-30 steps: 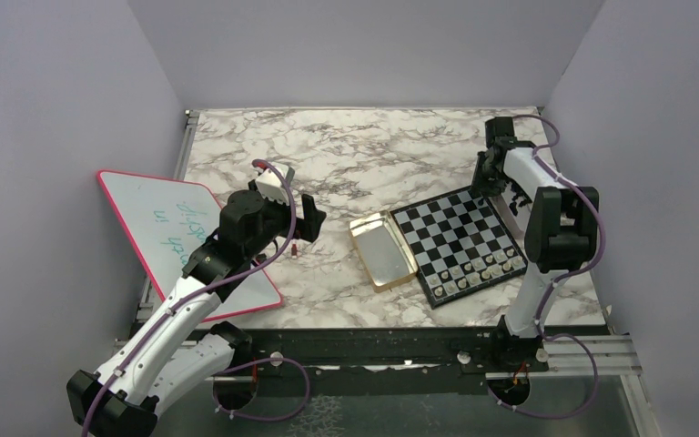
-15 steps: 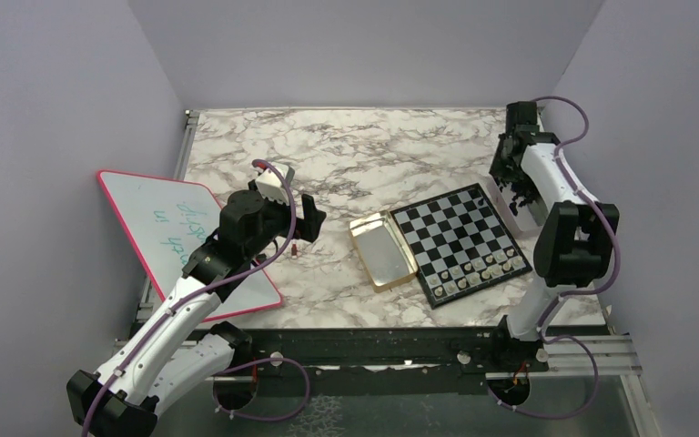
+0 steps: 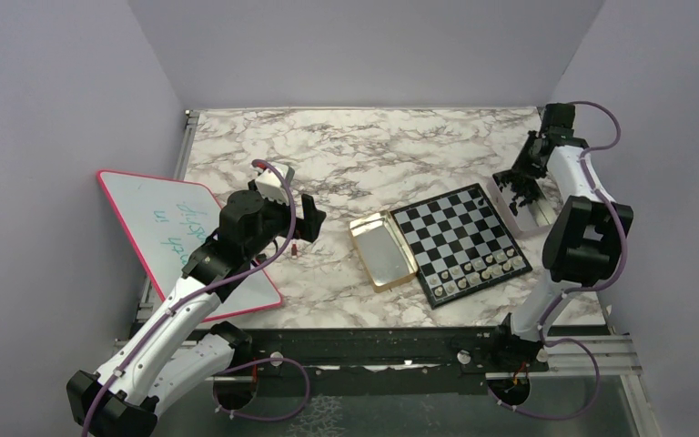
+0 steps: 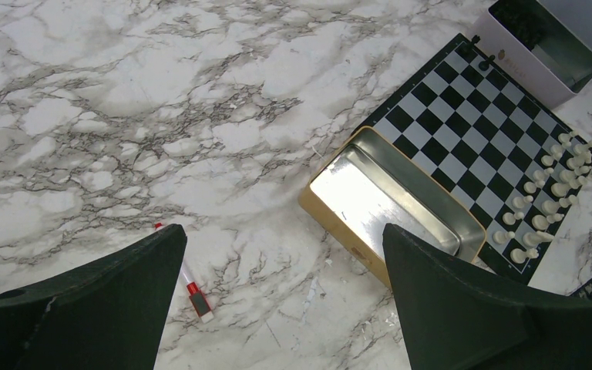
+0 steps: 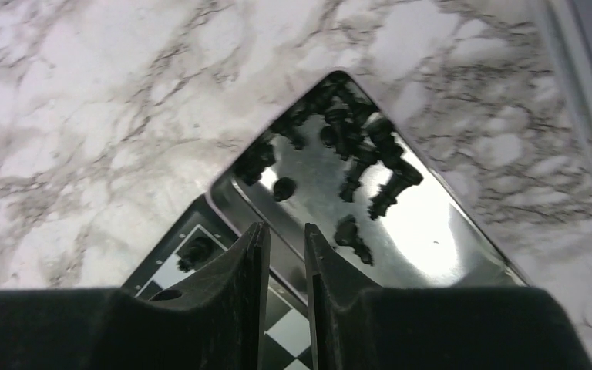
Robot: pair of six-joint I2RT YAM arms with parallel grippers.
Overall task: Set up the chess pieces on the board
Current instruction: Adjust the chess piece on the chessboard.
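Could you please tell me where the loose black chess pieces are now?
In the right wrist view, the black chess pieces lie heaped in the silver tin, on the table's right side, beside the far right edge of the board.

White arms (image 3: 177,314), black joints — thin cables, seemingly purple.

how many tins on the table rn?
2. The gold tin lies empty beside the board's left edge; a silvery tin sits off the board's far right corner, holding loose black chess pieces. None seem hidden.
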